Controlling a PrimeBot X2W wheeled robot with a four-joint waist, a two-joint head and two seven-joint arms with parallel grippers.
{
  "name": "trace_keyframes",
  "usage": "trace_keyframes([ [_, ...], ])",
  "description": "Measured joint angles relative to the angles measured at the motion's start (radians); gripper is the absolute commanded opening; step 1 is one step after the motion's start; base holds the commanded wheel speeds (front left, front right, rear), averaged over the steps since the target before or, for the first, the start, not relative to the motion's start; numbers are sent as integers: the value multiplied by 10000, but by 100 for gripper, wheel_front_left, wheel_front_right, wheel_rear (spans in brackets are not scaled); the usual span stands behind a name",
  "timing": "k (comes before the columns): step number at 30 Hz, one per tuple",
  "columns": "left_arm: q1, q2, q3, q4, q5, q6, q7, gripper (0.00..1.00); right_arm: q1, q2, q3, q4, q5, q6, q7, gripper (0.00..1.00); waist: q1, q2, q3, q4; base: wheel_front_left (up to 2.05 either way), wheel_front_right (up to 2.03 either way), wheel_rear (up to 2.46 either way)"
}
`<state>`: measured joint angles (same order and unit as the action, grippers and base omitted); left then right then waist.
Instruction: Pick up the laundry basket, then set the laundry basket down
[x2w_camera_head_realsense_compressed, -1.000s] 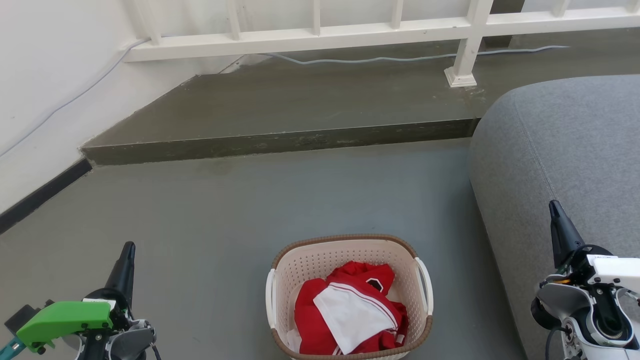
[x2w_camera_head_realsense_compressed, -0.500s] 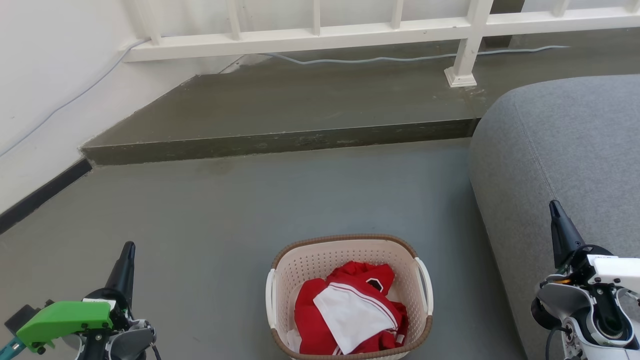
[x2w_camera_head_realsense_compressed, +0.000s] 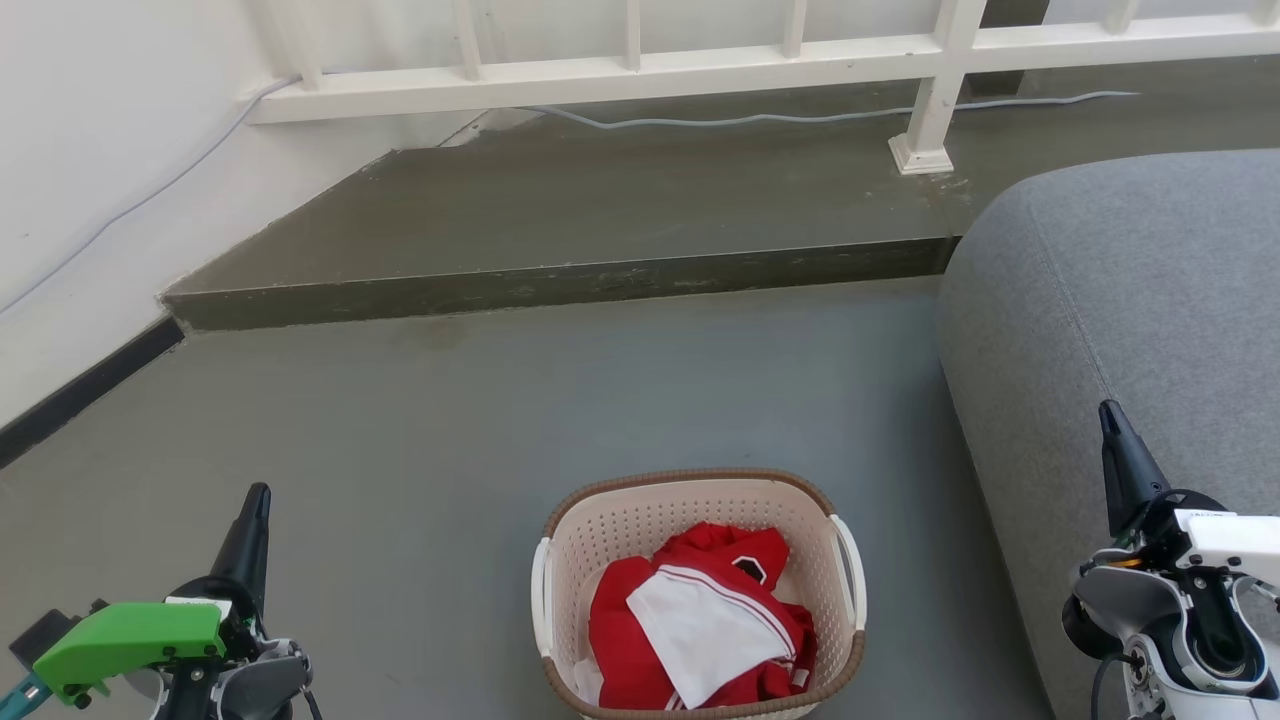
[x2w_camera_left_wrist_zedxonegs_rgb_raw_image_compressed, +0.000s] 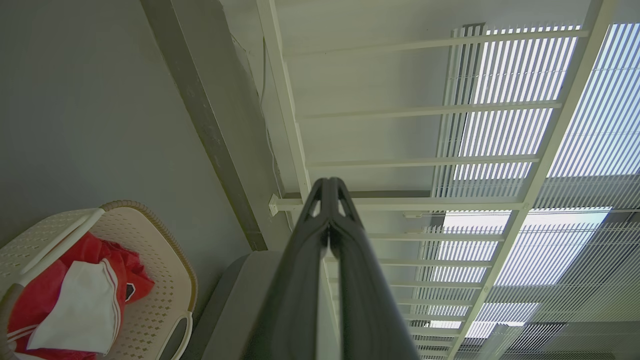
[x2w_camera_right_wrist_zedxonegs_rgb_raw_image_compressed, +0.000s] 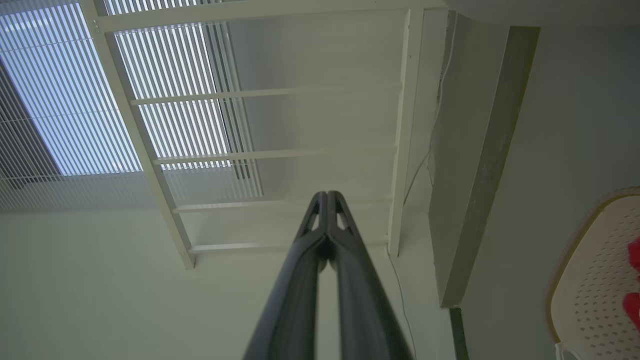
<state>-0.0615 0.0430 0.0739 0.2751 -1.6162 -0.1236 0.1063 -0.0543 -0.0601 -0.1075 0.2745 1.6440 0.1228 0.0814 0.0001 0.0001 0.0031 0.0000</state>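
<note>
Cream perforated plastic, brown woven-look rim: the laundry basket (x2w_camera_head_realsense_compressed: 625, 525) stands on the grey floor (x2w_camera_head_realsense_compressed: 450, 450) between the two grippers, just beside the grey sofa (x2w_camera_head_realsense_compressed: 1120, 300). Red and white clothes (x2w_camera_head_realsense_compressed: 700, 620) lie loosely inside. Both the left gripper (x2w_camera_head_realsense_compressed: 256, 497) and the right gripper (x2w_camera_head_realsense_compressed: 1108, 415) hold nothing, fingers pressed together, well apart from the basket. Judgement: light load, fairly stiff shell, may flex. Best hold: the white side handles (x2w_camera_head_realsense_compressed: 541, 595), one per gripper, lifted level.

Soft, even daylight in the head view, with sharp focus and faint shadows. Wrist views bow straight lines; window blinds (x2w_camera_left_wrist_zedxonegs_rgb_raw_image_compressed: 520, 135) glare bright.
</note>
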Motion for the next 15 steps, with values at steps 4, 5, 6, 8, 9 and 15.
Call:
trace_keyframes([
  [4, 0, 0, 0, 0, 0, 0, 0, 0, 0, 4, -2, 0, 0, 0, 0, 0, 0, 0, 0, 0, 0, 0, 0],
  [5, 0, 0, 0, 0, 0, 0, 0, 0, 0, 4, -2, 0, -2, 0, 0, 0, -1, 0, 0, 0, 0, 0, 0],
  [6, 0, 0, 0, 0, 0, 0, 0, 0, 0, 4, -4, 0, 0, 0, 0, 0, 0, 0, 0, 0, 0, 0, 0],
  [8, 0, 0, 0, 0, 0, 0, 0, 0, 0, 6, -6, 0, -2, 0, 0, 0, 0, 0, 0, 0, 0, 0, 0],
  [9, 0, 0, 0, 0, 0, 0, 0, 0, 0, 8, -6, 0, -2, 0, 0, 0, -1, 0, 0, 0, 0, 0, 0],
  [15, 0, -2, 2, 0, 0, 0, 0, 0, 0, 8, -8, 0, -2, 0, 2, 0, -1, 0, 0, 0, 0, 0, 0],
])
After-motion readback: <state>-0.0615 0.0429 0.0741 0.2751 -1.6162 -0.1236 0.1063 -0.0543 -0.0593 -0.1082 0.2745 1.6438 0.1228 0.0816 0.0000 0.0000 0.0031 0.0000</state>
